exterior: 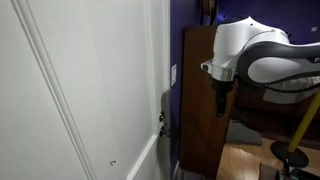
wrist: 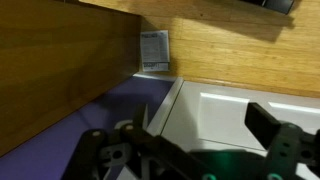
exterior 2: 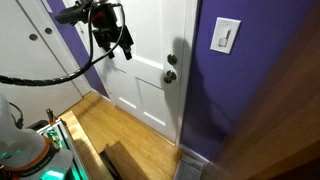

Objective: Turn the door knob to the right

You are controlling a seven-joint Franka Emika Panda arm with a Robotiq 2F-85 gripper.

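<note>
The small dark door knob [exterior: 162, 119] sticks out edge-on from the white panelled door [exterior: 90, 90]. In an exterior view it sits at the door's right edge [exterior 2: 171, 76], below a second dark fitting [exterior 2: 173, 58]. My gripper [exterior: 220, 97] [exterior 2: 125, 46] hangs from the white arm and points down, well away from the door and apart from the knob. In an exterior view it is up and to the left of the knob. In the wrist view its fingers [wrist: 205, 125] are spread wide and empty over the white door panel. The knob is out of that view.
A white wall switch plate [exterior 2: 226, 35] is on the purple wall beside the door. A brown wooden cabinet [exterior: 200, 90] stands behind the arm. A floor vent [wrist: 154, 50] lies on the wooden floor by the wall. A yellow and black stand [exterior: 292, 150] is at the lower right.
</note>
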